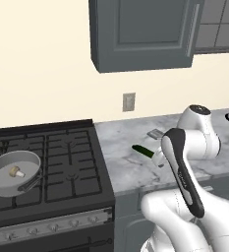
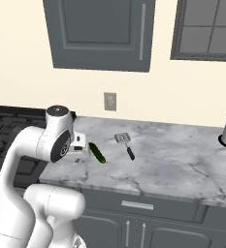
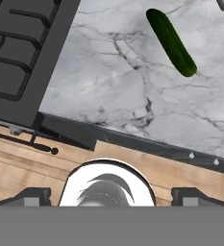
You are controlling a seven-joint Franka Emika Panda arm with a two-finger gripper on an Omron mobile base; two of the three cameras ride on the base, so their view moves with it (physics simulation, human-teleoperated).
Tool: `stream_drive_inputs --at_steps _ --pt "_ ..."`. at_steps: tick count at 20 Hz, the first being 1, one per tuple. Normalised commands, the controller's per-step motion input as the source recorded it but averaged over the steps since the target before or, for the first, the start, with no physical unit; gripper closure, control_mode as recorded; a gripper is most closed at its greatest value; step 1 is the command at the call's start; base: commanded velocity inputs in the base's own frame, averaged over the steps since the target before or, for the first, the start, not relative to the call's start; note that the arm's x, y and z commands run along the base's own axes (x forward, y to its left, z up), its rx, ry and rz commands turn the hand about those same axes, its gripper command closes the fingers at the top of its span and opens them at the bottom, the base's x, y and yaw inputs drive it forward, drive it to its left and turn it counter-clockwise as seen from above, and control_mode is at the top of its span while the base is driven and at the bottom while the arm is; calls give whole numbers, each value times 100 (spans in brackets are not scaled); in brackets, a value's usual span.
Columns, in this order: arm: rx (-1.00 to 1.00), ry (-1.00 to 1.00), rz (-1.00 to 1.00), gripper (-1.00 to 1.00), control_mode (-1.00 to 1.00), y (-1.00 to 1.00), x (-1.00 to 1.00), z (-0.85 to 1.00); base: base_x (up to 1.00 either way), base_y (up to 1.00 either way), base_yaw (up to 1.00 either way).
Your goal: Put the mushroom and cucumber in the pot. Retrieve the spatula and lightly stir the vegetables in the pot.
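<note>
dark green, slim cylindrical cucumber [image 3: 171,42] lies flat on the marbled grey desk [image 2: 182,155], right of the black stove [image 1: 47,162]. the small beige mushroom [image 1: 16,172] sits inside the shallow grey metal pot [image 1: 13,172] on that stove. pincer [image 3: 111,196] wide, empty. risk: the round cucumber rolls away under an off-centre grasp.

The pot [image 1: 14,172] sits on the stove [image 1: 62,162], on its left side, and the mushroom [image 1: 16,172] lies in the pot. The counter [image 2: 172,155] is right of the stove. The cucumber [image 2: 97,152] lies on the counter, near the stove. The spatula [image 2: 125,144] lies just right of the cucumber, apart from it.
</note>
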Motion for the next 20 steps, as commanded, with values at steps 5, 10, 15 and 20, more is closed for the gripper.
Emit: stream_drive_inputs --at_steps 5,10,15,20 --pt "0 0 0 -100 100 0 0 0 0 0 0" --pt "0 4 0 -100 -100 0 5 1 0 0 0" --pt "-5 48 0 -100 -100 0 78 35 0 0 0" --pt "-5 2 0 -100 -100 -18 87 -18 0 0 0"
